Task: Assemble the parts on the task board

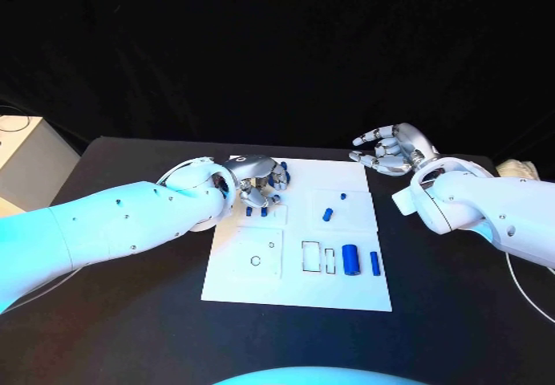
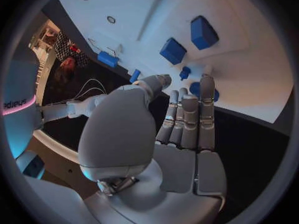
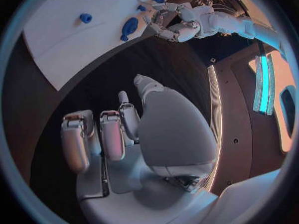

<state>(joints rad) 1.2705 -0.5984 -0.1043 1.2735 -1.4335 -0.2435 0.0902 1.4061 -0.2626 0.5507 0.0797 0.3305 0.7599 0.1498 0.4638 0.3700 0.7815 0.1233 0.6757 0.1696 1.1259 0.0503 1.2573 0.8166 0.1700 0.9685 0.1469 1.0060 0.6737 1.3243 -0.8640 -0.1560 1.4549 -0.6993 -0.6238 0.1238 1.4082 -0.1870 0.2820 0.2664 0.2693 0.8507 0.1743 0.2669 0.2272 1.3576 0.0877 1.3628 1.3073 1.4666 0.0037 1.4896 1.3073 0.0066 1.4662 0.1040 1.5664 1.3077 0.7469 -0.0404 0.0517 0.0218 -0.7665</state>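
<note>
— Robot hand on the left [image 1: 259,183], where was it?

— It hung over the far left corner of the task board [image 1: 303,273]. Its fingers [image 2: 190,115] were stretched out side by side and pointed down at some small blue parts [image 1: 265,212]. I could not tell if it touched any.

— And the right robot hand [image 1: 394,150]?

— It was up over the black tabletop [image 1: 127,329], just past the board's far right corner. Its fingers were curled loosely, apart from each other, and it held nothing.

— Where were the other blue pieces?

— Two small blue pieces [image 1: 327,214] lay right of the middle of the board. A fat blue cylinder [image 1: 350,260] and a thin blue pin [image 1: 374,263] lay side by side near the right edge, next to two drawn boxes.
</note>
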